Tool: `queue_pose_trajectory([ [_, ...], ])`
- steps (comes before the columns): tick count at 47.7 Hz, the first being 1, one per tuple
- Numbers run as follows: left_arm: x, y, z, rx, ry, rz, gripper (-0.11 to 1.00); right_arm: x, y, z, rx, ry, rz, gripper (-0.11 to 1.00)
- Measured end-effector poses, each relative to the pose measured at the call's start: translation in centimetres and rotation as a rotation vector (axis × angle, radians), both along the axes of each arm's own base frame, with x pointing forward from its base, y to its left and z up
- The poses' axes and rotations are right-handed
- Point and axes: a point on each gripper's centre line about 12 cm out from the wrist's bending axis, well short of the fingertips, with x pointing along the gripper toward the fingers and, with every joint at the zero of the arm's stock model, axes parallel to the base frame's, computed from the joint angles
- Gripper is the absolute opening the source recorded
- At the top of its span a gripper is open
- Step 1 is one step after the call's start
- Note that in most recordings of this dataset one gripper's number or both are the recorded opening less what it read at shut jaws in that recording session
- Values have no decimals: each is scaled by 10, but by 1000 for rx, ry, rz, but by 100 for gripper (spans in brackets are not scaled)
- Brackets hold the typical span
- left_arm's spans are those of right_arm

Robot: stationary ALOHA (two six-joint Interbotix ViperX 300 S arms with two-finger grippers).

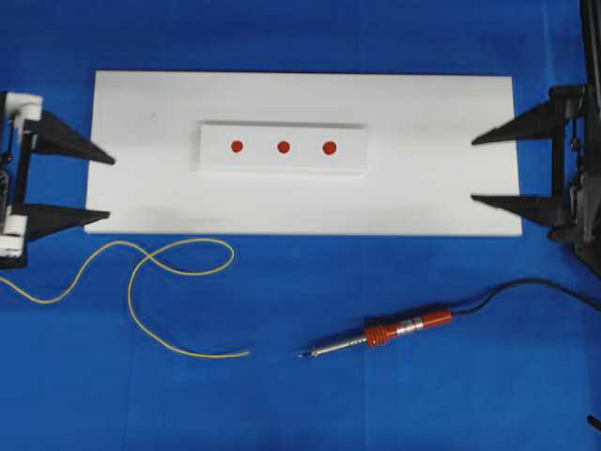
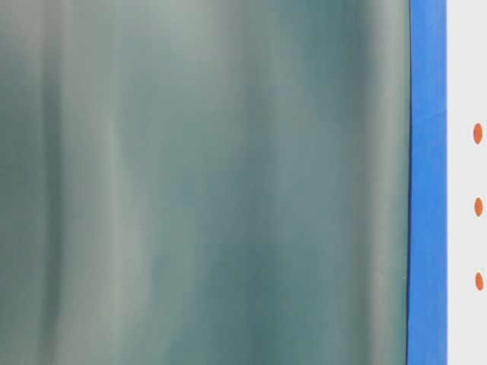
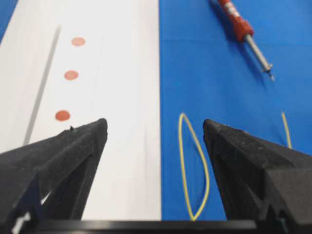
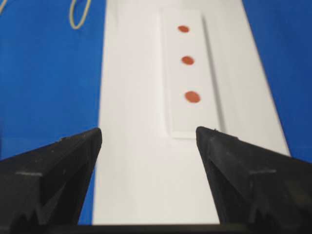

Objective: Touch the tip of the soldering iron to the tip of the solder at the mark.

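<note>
Both grippers, left (image 1: 101,188) and right (image 1: 481,169), hold their fingers wide and empty. Below the white board (image 1: 141,202), the limp solder (image 1: 150,329) needs gripping near its tip; the rigid soldering iron (image 1: 413,327) by its orange handle.

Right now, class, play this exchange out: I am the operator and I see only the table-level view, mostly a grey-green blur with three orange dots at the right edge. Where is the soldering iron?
Observer: The soldering iron lies on the blue cloth, below the white board in the overhead view. No gripper holds it.
Operator: And the solder?
Observer: The solder lies looped on the cloth, left of the iron. The tip of the solder is apart from the tip of the soldering iron.
Operator: Are the grippers ready?
Observer: The left gripper and the right gripper are both open and empty, at the board's short ends.
</note>
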Motion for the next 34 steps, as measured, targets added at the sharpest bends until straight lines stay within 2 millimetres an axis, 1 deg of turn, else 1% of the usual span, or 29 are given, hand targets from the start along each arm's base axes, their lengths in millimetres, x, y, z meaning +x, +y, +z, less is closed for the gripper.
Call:
queue_pose_trajectory([
  [6,-10,0,-8,0,-14,0,74,0,2,-11,17,-3,12,70],
  [12,-17,1,-21,0,-2,0,74,3,3,-18,28,5,19,70],
  [16,-20,1,-25,0,0,0,74,4,3,-21,31,13,21,70],
  [34,-24,1,-24,-1,-20,0,74,5,4,-21,33,13,23,70],
])
